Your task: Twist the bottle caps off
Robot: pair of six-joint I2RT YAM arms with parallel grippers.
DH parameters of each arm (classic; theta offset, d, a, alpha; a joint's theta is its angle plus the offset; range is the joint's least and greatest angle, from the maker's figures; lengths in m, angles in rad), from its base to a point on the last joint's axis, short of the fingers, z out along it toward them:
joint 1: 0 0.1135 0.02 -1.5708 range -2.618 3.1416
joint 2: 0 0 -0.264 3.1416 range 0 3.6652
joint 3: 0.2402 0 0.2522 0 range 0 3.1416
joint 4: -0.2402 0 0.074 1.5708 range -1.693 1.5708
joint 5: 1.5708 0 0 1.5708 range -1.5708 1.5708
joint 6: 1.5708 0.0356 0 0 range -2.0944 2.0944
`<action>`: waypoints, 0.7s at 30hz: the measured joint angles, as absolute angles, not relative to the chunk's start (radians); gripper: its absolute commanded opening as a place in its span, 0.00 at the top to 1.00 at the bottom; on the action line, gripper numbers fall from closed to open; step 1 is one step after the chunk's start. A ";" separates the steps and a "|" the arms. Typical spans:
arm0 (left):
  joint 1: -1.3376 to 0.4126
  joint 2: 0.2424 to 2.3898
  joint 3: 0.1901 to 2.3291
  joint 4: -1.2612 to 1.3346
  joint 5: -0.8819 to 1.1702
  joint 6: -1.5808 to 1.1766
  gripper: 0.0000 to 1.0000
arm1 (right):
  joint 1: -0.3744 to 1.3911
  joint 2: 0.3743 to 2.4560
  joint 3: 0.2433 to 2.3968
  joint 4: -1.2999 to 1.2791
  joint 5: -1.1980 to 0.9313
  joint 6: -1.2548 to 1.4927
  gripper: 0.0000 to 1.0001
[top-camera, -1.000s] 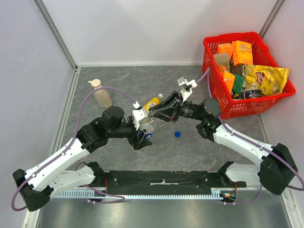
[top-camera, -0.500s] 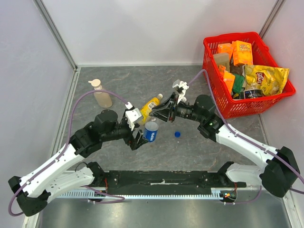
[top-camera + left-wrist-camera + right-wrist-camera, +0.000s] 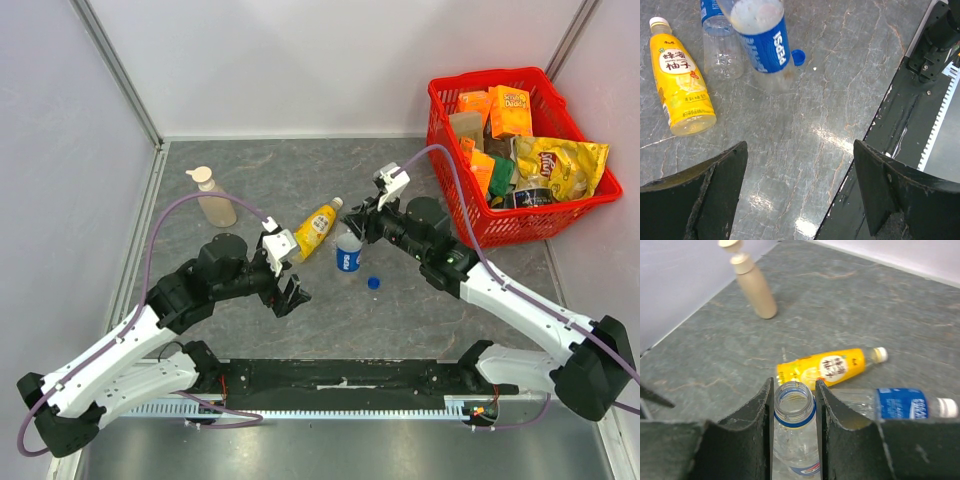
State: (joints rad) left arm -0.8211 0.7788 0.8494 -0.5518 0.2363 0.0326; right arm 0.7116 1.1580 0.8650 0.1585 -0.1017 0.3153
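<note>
open pepsi bottle pinched at the neck, two white caps not yet off

the pepsi bottle is held roughly upright mid-table, its blue cap loose on the table just beside it. it looks empty, so light and easily dented; the stiff neck is the place to hold. the juice bottle and second clear bottle lie capped behind it, likely to roll. the right gripper reaches in level, narrow on the pepsi neck; the left gripper hangs nearby, wide and empty.
</note>
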 measured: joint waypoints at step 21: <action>-0.821 0.825 0.849 -0.553 0.241 0.033 0.11 | 0.662 1.121 0.834 0.120 0.357 0.301 1.00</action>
